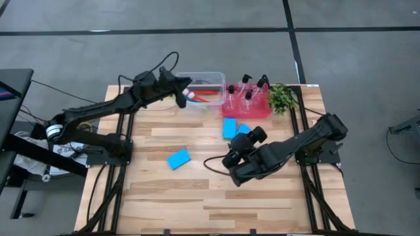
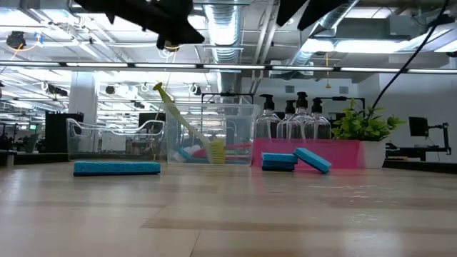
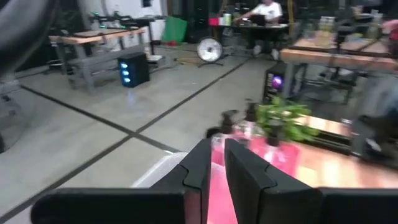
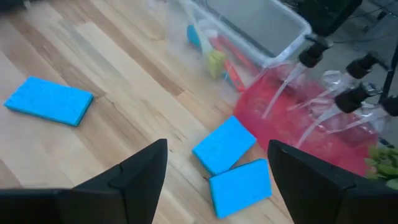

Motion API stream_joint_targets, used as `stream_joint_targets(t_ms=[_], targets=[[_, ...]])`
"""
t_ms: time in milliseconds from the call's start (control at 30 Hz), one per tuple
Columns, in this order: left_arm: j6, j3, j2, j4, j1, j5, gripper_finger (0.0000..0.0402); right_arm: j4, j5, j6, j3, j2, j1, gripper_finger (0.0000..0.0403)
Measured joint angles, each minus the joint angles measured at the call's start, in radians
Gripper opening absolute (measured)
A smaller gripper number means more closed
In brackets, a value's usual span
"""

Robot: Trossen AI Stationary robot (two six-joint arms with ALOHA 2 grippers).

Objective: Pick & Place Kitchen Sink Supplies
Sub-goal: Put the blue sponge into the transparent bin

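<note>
Three blue sponges lie on the table: two together (image 1: 229, 126), (image 1: 244, 129) near the red tray (image 1: 231, 111), one alone (image 1: 178, 158). Several clear pump bottles (image 1: 248, 95) stand in the tray. A yellow-green brush (image 2: 184, 121) leans in the clear tub (image 1: 213, 77), head down, beside a red brush (image 4: 235, 62) and a blue one (image 4: 194, 36). My left gripper (image 3: 216, 163) hovers above the tub, shut on nothing. My right gripper (image 4: 217, 168) hangs open over the table, just near of the paired sponges (image 4: 224, 146).
A small leafy plant (image 1: 282, 97) stands at the tray's right end, by the table's far right corner. Bare wood stretches along the near half of the table (image 1: 210, 203). A person sits at a desk far off in the room (image 3: 264, 11).
</note>
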Motion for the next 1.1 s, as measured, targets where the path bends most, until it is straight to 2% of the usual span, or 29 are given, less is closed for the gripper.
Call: stream_joint_targets(t_ms=[200, 367, 633, 733, 933, 1100], targets=[[0.000, 0.000, -0.107, -0.173, -0.103, 0.001, 0.0047, 0.055, -0.014, 0.000, 0.000, 0.073, -0.009, 0.0272], [-0.001, 0.000, -0.169, -0.358, -0.189, 0.001, 0.0047, 0.081, -0.019, -0.047, 0.000, 0.080, -0.024, 0.0272], [-0.057, 0.000, -0.194, -0.605, -0.325, 0.001, 0.0047, 0.146, -0.021, -0.076, 0.000, 0.078, -0.086, 0.0272], [-0.077, 0.000, -0.191, -0.651, -0.365, 0.000, 0.0047, 0.202, -0.036, -0.088, 0.000, 0.080, -0.108, 0.0272], [-0.078, 0.000, -0.191, -0.681, -0.423, 0.001, 0.0047, 0.284, -0.114, -0.280, 0.000, 0.079, -0.144, 0.0272], [-0.078, 0.000, -0.191, -0.686, -0.448, 0.000, 0.0047, 0.302, -0.132, -0.312, 0.000, 0.079, -0.152, 0.0272]])
